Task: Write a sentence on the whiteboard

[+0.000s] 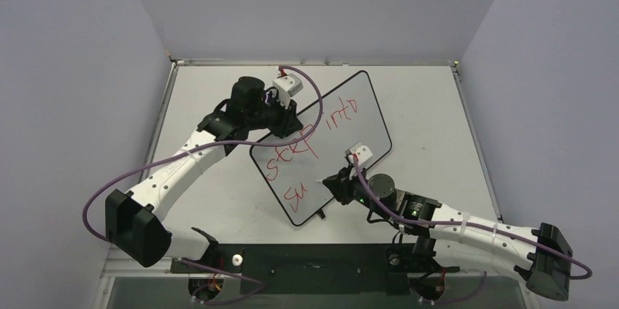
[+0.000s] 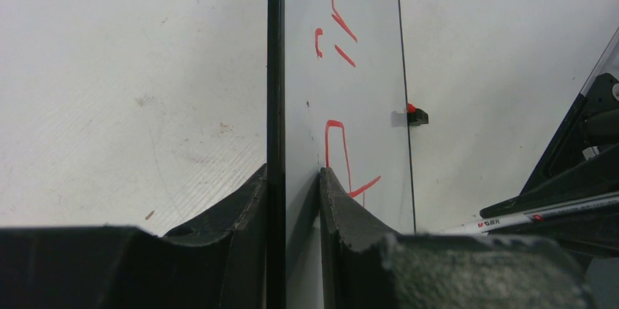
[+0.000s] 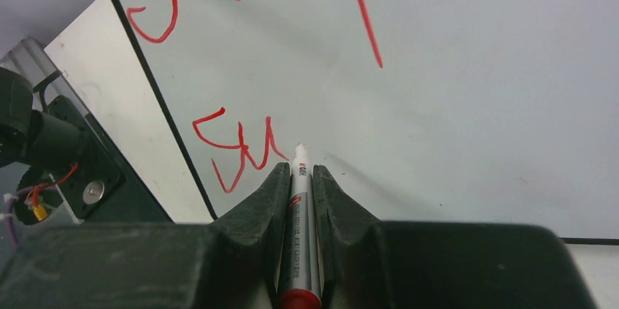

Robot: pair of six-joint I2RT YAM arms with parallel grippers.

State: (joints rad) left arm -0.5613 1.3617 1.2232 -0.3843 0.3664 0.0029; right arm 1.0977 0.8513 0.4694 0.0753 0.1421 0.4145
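The whiteboard [image 1: 343, 126] lies tilted across the table's middle, with a thin black frame. Red lettering [image 1: 290, 154] reads "step into" on one line and "su" [image 1: 298, 194] below it. My left gripper [image 1: 281, 123] is shut on the board's far-left edge; the left wrist view shows its jaws clamped on the frame [image 2: 275, 104]. My right gripper [image 1: 330, 180] is shut on a white marker [image 3: 300, 199] with a red end. The marker tip [image 3: 299, 150] sits at the board surface just right of the "su" [image 3: 237, 145].
A small black foot with a red dot [image 2: 414, 115] sits on the board's near edge. The pale grey tabletop [image 1: 438, 119] lies around the board, walled at back and sides. A black base plate [image 1: 306, 261] runs along the near edge.
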